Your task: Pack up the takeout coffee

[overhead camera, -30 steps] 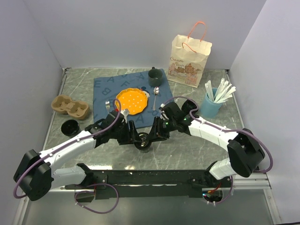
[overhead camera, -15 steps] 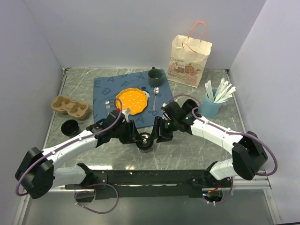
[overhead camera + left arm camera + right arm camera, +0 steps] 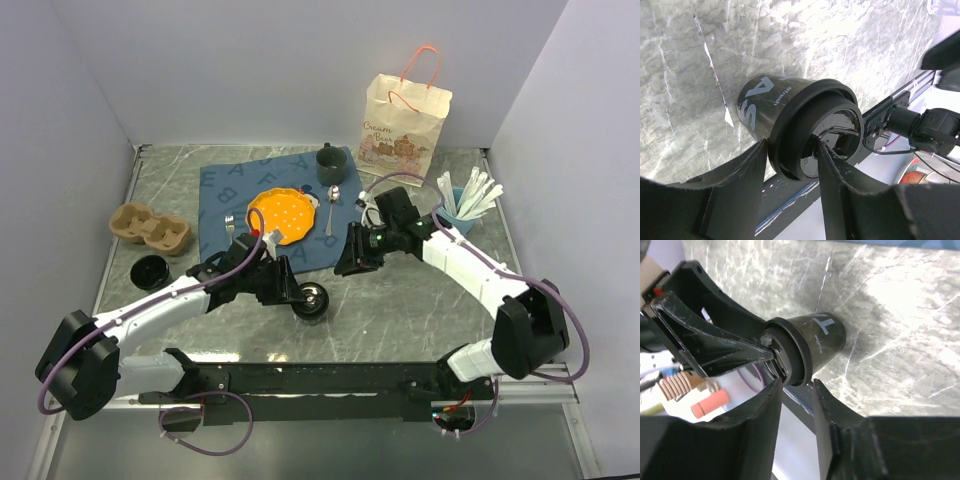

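The black takeout coffee cup (image 3: 313, 299) stands on the marble table in front of the blue mat, with its black lid (image 3: 810, 135) on it. My left gripper (image 3: 297, 293) is shut on the cup at the lid's rim, one finger (image 3: 747, 165) on each side. In the right wrist view the cup (image 3: 822, 337) lies beyond my right gripper (image 3: 796, 384). That gripper (image 3: 350, 262) hangs open and holds nothing, up and to the right of the cup. The paper bag (image 3: 405, 118) stands at the back right. The cardboard cup carrier (image 3: 150, 228) sits at the left.
A blue mat (image 3: 225, 190) carries an orange plate (image 3: 280, 215), a fork (image 3: 230, 228), a spoon (image 3: 332, 205) and a dark mug (image 3: 329, 158). A blue holder of white stirrers (image 3: 452, 222) stands at the right. A second black cup (image 3: 150, 270) sits below the carrier.
My right gripper has drawn back from the cup, up and to the right. The left gripper stays on the cup, which shifted slightly right.
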